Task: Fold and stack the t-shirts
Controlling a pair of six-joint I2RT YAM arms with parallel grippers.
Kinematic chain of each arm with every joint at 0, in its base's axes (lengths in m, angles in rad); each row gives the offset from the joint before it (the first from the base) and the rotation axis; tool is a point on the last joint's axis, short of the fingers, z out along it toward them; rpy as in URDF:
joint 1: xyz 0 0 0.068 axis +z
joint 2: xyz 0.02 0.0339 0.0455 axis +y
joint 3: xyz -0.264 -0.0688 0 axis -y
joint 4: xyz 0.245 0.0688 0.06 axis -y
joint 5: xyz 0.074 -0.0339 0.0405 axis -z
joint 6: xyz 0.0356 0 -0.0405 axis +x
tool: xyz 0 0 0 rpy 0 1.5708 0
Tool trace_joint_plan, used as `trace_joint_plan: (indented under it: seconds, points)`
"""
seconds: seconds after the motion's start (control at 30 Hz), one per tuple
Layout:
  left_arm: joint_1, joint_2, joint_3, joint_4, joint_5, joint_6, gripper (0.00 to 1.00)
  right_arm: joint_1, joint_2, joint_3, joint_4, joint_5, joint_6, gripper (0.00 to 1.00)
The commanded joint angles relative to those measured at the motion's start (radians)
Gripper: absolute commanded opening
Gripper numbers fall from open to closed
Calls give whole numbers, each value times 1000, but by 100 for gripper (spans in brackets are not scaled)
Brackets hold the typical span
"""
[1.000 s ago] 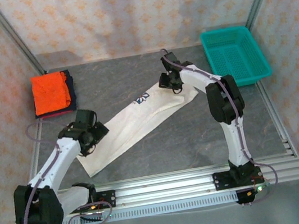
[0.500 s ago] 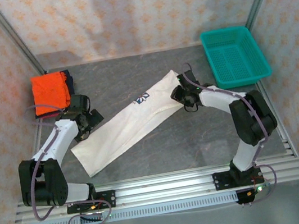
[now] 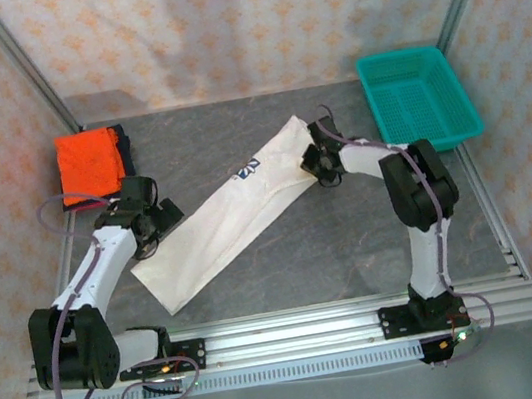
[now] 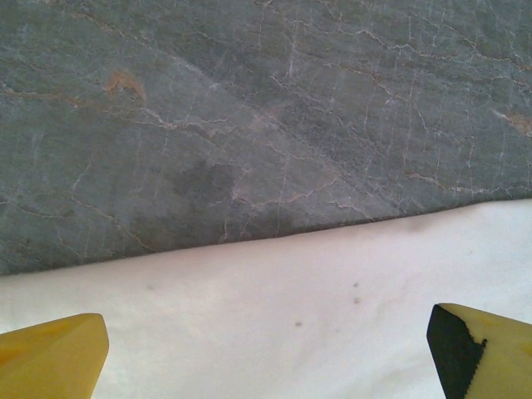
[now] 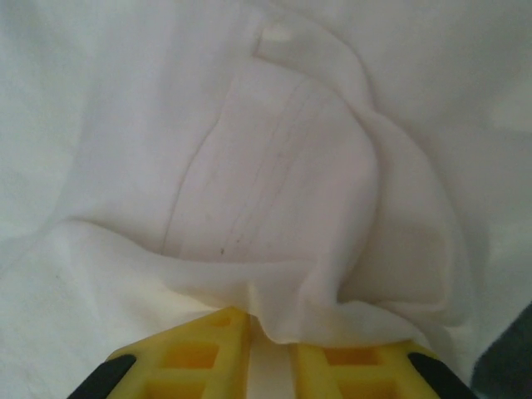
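The white t-shirt [image 3: 216,233] lies as a long folded strip running diagonally across the table, its blue print [image 3: 249,170] facing up near the far end. My right gripper [image 3: 317,164] sits at that far right end. In the right wrist view its yellow fingers [image 5: 199,349] are shut on a bunched fold of the white t-shirt [image 5: 274,183]. My left gripper [image 3: 153,235] hovers over the near left end, open, with flat white cloth [image 4: 291,307] between its spread fingertips [image 4: 54,357]. The orange t-shirt [image 3: 88,162] lies folded on the navy one [image 3: 121,141] at the far left.
A teal mesh basket [image 3: 417,100] stands at the far right corner. Grey stone tabletop [image 4: 249,125] runs beyond the shirt's edge. Metal frame rails border the table on both sides and along the near edge.
My right gripper has moved to the shirt's far end and closed on the cloth, bunching it. My left gripper has shifted up along the shirt's near left end, staying open.
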Motion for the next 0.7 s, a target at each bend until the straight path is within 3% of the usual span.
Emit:
trace_joint_plan:
  seconds: [0.0, 0.13, 0.3, 0.43, 0.53, 0.67]
  points:
    - [3, -25, -13, -13, -5, 17, 100, -31, 125, 148, -133, -4, -93, 20]
    - [4, -29, -14, -29, -23, 34, 100, -44, 262, 396, -250, -8, -186, 21]
    - [12, -19, -14, -29, -28, 63, 100, -47, 520, 869, -456, -57, -237, 26]
    - [12, -25, -27, -29, -15, 106, 100, -47, 647, 1138, -535, -92, -258, 31]
    - [12, -31, -55, -19, -12, 150, 100, -43, 595, 1144, -494, -122, -272, 40]
    - [12, -45, -94, -3, -9, 189, 100, -36, 362, 872, -263, -127, -278, 62]
